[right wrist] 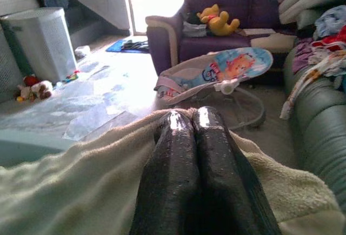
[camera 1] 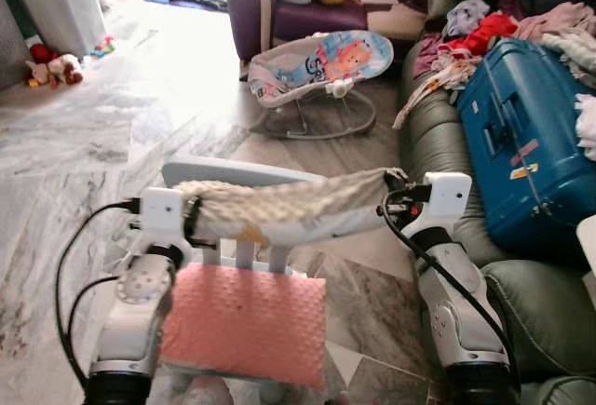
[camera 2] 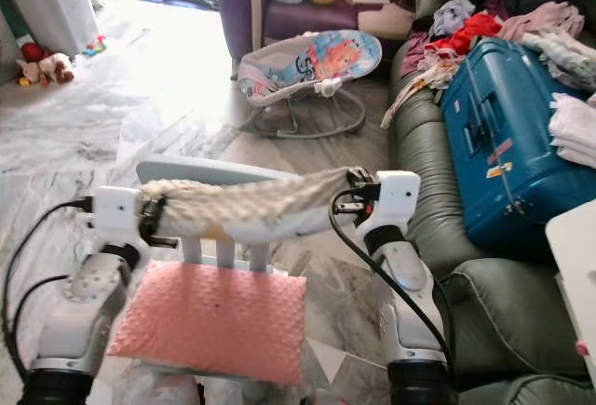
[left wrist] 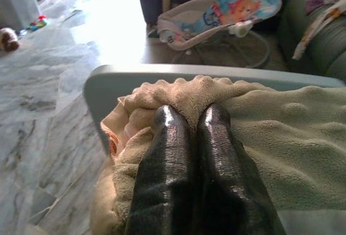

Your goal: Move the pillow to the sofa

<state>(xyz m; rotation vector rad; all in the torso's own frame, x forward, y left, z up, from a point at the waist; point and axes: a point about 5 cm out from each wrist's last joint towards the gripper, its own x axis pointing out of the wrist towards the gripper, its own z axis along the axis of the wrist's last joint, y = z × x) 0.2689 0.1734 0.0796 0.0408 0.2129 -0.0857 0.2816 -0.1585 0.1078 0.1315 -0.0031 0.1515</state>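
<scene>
- Head views: pink cushion lies nearest us on the pale chair; above it we hold the cream pillow stretched between both pincers, green sofa just right.
- Left wrist: left pincer pinching pillow's end.
- Right wrist: right pincer pinching the other end.

A family living room: baby bouncer at 12 o'clock, purple armchair behind, clothes-strewn green sofa at 2 o'clock.
</scene>
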